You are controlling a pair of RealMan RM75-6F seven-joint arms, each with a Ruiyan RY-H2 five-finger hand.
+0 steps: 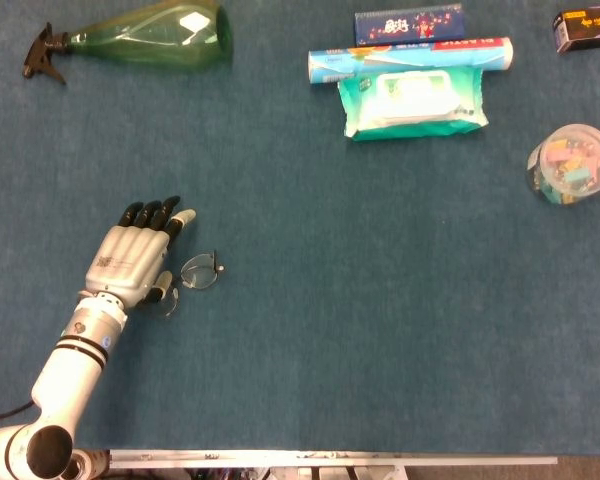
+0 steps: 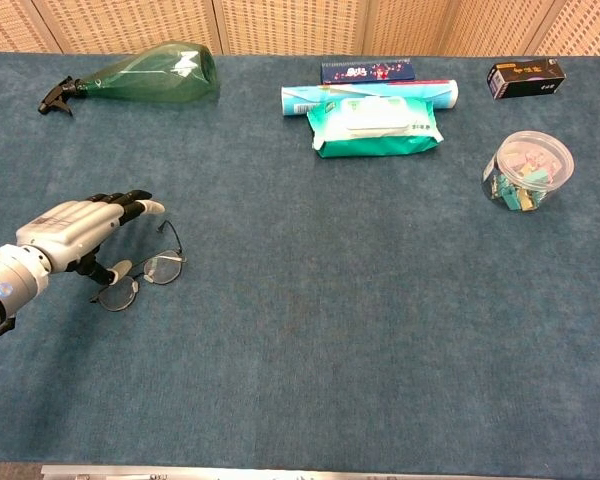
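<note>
On the near left part of the blue worktop [image 2: 310, 330], the left hand [image 1: 132, 262] lies palm down with its long fingers stretched forward, while the thumb presses against a pair of glasses [image 2: 142, 270] from beneath the palm. The glasses look tipped rather than flat: one lens sits under the thumb, the other juts out to the side, and one temple arm sticks up toward the far edge. Whether the frame is truly pinched or only touched is hard to tell from either view; I judge it only touched. The right hand shows in neither view.

Risk, as I judge it, lies in that light touch. A thumb pushing on a lens could skid the glasses across the cloth, or twist them out of the hand when lifted. Too firm a squeeze might bend the wire frame or the raised arm.

Far back lie a green spray bottle [image 1: 145, 37], a pack of wipes [image 1: 415, 100] and a clear tub [image 1: 571, 165], well apart.
</note>
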